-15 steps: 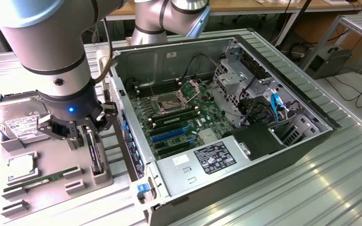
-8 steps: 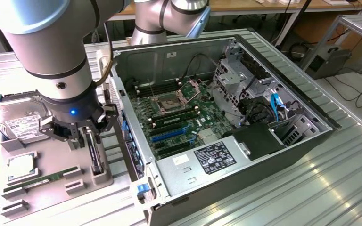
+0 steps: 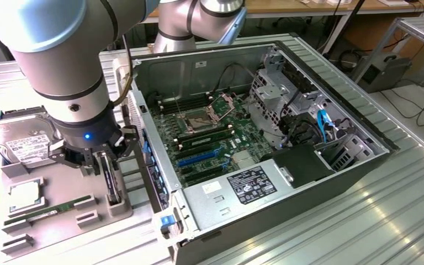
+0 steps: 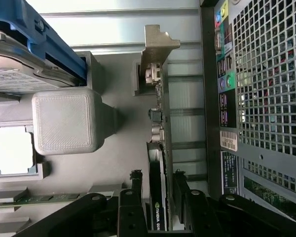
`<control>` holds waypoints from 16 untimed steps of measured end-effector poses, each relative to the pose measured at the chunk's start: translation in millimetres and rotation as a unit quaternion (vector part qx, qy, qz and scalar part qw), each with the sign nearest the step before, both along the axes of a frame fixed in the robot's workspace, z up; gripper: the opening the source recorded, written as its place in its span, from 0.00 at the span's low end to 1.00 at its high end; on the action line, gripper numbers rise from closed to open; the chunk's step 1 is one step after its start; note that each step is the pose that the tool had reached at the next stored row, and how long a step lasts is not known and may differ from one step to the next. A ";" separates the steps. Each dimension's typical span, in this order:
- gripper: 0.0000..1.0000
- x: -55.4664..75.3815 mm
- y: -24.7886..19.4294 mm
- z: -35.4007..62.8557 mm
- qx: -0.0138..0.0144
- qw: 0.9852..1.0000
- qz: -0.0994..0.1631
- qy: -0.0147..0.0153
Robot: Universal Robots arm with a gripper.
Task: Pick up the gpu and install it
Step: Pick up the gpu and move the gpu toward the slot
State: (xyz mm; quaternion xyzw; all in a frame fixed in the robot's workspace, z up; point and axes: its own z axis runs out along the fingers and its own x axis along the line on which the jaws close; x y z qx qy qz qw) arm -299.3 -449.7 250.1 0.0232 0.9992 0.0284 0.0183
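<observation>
The gripper (image 3: pixel 100 167) sits directly over the gpu (image 3: pixel 110 186), which stands on edge in a slot of the tray (image 3: pixel 64 234). On that tray, the hard drive (image 3: pixel 20 141) lies to the exterior view's left of the gripper and the RAM stick (image 3: pixel 50 212) below it. The computer case (image 3: pixel 271 221) stands just beside the gripper on the exterior view's right.

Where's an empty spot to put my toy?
The ribbed metal table on the exterior view's right of the computer case is bare. The gray tray is crowded: hard drive, RAM stick, and the gripper at the gpu.
</observation>
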 end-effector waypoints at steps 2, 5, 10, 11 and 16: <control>0.38 0.1 0.1 -1.4 0.004 1.000 0.000 0.000; 0.38 0.0 0.2 -3.3 0.009 1.000 0.000 0.000; 0.38 -0.4 0.1 -4.4 0.010 1.000 0.000 0.000; 0.38 -0.5 0.1 -4.4 0.010 1.000 0.000 0.000; 0.37 -1.2 0.1 -4.4 0.010 1.000 0.000 0.000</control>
